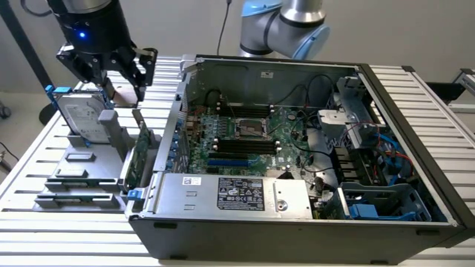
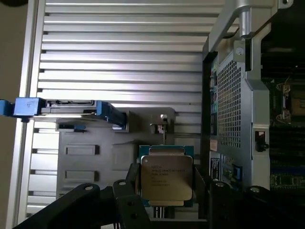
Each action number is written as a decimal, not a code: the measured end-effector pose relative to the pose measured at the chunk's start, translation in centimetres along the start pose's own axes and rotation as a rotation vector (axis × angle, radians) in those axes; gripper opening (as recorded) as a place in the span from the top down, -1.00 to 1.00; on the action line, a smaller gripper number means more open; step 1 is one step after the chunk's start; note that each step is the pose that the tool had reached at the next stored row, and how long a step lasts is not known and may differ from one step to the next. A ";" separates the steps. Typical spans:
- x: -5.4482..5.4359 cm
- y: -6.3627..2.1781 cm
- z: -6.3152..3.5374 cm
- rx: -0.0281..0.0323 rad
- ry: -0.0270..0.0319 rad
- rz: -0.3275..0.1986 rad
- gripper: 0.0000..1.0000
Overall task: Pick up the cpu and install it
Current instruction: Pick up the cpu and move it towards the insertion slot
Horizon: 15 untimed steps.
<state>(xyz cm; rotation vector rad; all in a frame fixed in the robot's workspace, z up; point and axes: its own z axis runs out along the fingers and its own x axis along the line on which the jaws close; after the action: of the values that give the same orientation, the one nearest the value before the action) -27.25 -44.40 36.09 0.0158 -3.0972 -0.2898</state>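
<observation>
The cpu, a small square chip with a dull silver top and a green rim, sits between my two black fingers. My gripper is shut on its two opposite edges. In the exterior view my gripper hangs at the upper left with the cpu in it. It is raised over the slatted table beside the open computer case. The motherboard's bare socket lies inside the case, well towards the exterior view's right of the gripper.
A grey holder on the table carries an upright silver hard drive with blue rails and a long green circuit card. The case's perforated wall stands close beside the gripper. Cables and a power supply crowd the case.
</observation>
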 end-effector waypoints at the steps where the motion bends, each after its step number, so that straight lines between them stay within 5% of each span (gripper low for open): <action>1: -0.5 0.00 -0.02 -0.0011 0.0001 0.000 -0.09; 15: -6.8 -0.05 -0.22 -0.0184 0.0000 -0.001 -0.09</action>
<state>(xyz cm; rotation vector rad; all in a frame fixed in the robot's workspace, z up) -20.43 -44.40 36.09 0.0164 -3.0944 -0.3183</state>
